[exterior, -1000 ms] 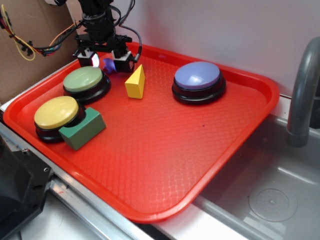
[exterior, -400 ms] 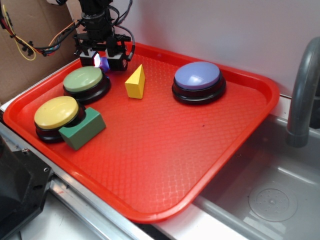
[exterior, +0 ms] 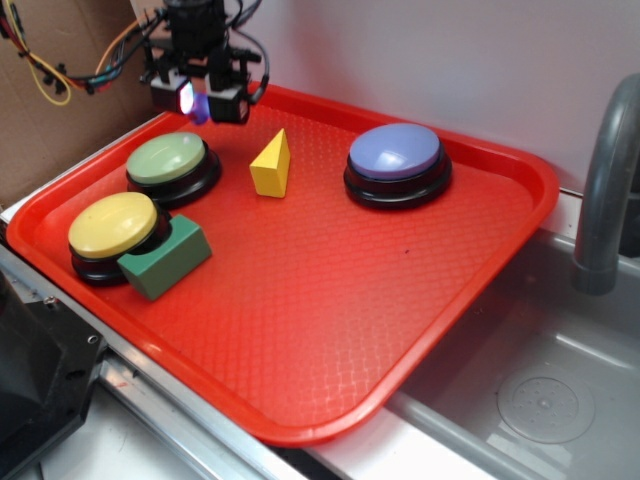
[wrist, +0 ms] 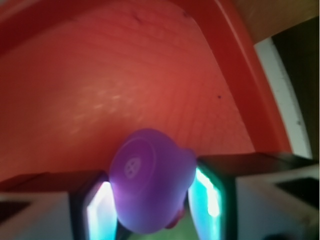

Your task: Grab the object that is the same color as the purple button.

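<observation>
My gripper [exterior: 199,103] hangs over the tray's far left corner, shut on the tiny purple piece [exterior: 200,106], held above the tray floor. In the wrist view the lumpy purple piece [wrist: 152,182] sits squeezed between my two glowing fingers [wrist: 100,210], with the red tray floor behind it. The purple button [exterior: 396,155], a lavender-blue dome on a black base, stands at the tray's far right, well away from my gripper.
The red tray [exterior: 300,290] also holds a green dome button [exterior: 171,162], a yellow dome button [exterior: 112,227], a green block [exterior: 165,259] and a yellow wedge [exterior: 272,164]. A sink basin [exterior: 540,400] and grey faucet [exterior: 605,190] lie right; cardboard [exterior: 60,90] and cables stand left.
My gripper has closed on the purple piece and risen with it, moving up and slightly left, away from the tray floor. Nothing else has moved.
</observation>
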Robot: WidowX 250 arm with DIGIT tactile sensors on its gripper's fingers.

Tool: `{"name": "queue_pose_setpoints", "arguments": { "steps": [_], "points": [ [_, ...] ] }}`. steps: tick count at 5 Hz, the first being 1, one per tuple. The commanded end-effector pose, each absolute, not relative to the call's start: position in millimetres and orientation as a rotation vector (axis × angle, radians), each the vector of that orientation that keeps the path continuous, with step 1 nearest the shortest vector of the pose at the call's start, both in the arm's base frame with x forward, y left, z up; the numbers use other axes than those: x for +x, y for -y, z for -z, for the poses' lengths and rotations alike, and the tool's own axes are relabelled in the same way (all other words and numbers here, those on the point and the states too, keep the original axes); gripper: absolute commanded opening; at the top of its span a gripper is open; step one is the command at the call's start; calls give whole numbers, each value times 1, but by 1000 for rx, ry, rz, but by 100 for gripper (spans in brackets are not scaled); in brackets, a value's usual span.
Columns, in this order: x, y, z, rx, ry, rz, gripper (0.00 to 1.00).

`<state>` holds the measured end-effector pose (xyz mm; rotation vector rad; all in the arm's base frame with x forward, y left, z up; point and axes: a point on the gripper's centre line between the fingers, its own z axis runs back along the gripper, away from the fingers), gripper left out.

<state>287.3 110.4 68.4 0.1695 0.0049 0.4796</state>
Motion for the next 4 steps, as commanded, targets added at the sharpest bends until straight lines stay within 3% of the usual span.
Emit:
{"name": "queue_pose_setpoints", "arguments": {
  "steps": [1, 2, 4],
  "points": [
    [276, -72, -142, 11, 80, -273, 0],
    [252, -44, -148, -39, 73, -173, 0],
    [208, -18, -145, -112, -24, 8, 0]
  ]
}}
